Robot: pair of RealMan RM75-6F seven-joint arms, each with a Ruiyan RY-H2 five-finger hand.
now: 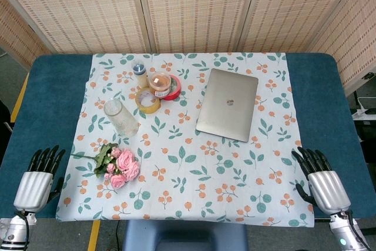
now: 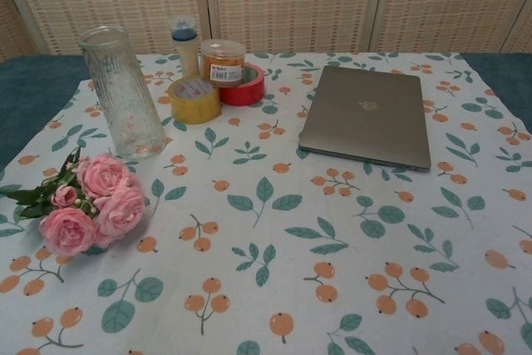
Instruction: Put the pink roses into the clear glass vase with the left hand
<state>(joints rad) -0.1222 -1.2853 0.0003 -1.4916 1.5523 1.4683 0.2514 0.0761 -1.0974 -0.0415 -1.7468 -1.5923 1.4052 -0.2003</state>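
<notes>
A bunch of pink roses with green leaves lies on the floral tablecloth at the front left, stems pointing left. The clear glass vase stands upright just behind the roses. My left hand rests at the table's front left corner, fingers spread and holding nothing, well to the left of the roses. At the front right corner lies my right hand, also with fingers apart and nothing in it. Neither hand shows in the chest view.
Behind the vase stand a yellow tape roll, a red tape roll, an orange-lidded jar and a small blue-capped bottle. A closed laptop lies right of centre on the tablecloth.
</notes>
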